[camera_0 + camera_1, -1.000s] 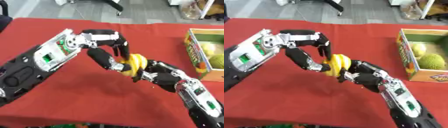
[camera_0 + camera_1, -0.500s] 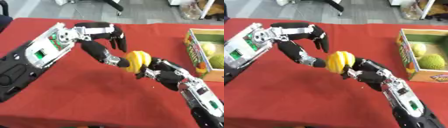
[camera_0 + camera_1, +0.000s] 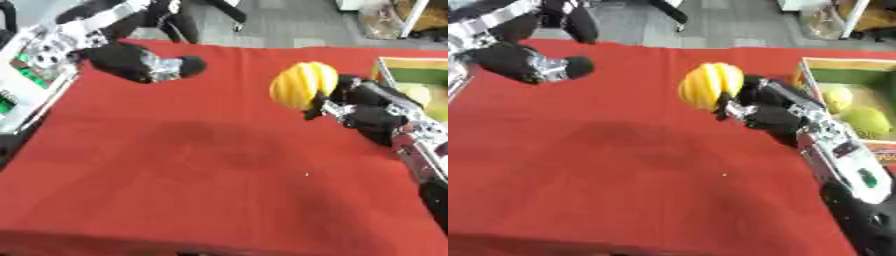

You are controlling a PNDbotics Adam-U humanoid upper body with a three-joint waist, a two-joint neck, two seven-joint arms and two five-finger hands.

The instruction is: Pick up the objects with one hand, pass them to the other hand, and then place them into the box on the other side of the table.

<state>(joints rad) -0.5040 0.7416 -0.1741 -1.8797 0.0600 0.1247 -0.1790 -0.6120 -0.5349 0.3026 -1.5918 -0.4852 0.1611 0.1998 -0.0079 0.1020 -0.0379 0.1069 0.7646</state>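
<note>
A yellow ribbed fruit [image 3: 304, 85] is held above the red table, and my right hand [image 3: 363, 107] is shut on its right side, reaching in from the lower right. My left hand [image 3: 144, 65] is off the fruit at the upper left, open, with its fingers spread and nothing in it. The cardboard box [image 3: 837, 67] stands at the right edge of the table, just right of the fruit, with two green fruits [image 3: 838, 97] inside.
A red cloth [image 3: 201, 165] covers the table. Its front edge runs along the bottom of the views. Grey floor and chair legs [image 3: 667, 12] show beyond the far edge.
My left hand has let go of the yellow fruit and drawn back to the upper left. My right hand now holds the fruit alone and has carried it right, towards the box.
</note>
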